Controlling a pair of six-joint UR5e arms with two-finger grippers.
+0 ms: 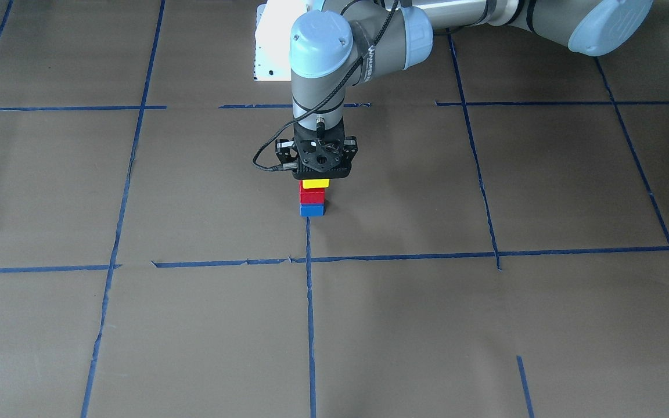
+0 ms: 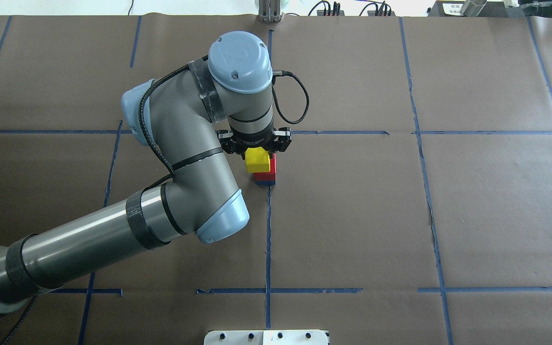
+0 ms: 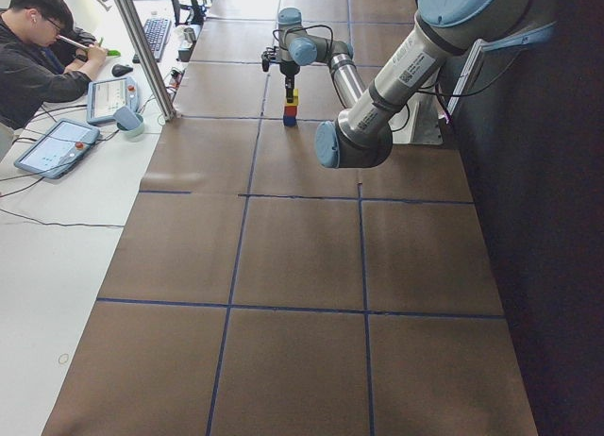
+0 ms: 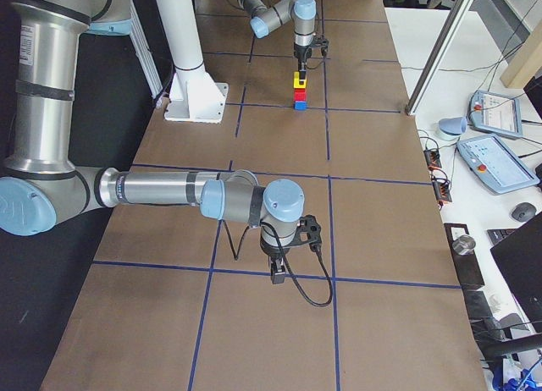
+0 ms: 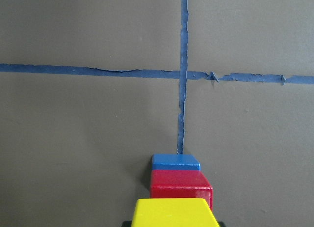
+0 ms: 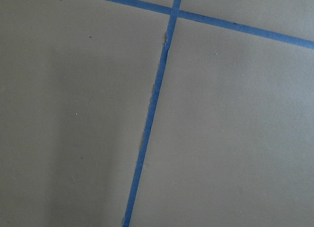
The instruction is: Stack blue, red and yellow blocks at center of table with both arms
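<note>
At the table's centre a blue block (image 1: 312, 210) stands on the brown paper with a red block (image 1: 311, 197) on it and a yellow block (image 1: 315, 184) held just above. My left gripper (image 1: 317, 175) points straight down over the stack and is shut on the yellow block (image 2: 257, 161). The left wrist view shows the yellow (image 5: 176, 213), red (image 5: 180, 185) and blue (image 5: 175, 162) blocks in line. My right gripper (image 4: 278, 277) hangs low over the paper far from the stack; it shows only in the exterior right view, so I cannot tell whether it is open or shut.
Blue tape lines (image 1: 309, 302) divide the brown paper into squares. The white robot base plate (image 2: 266, 337) sits at the near edge. An operator (image 3: 38, 58) sits at a side desk with tablets (image 3: 57, 145) beyond the table's edge.
</note>
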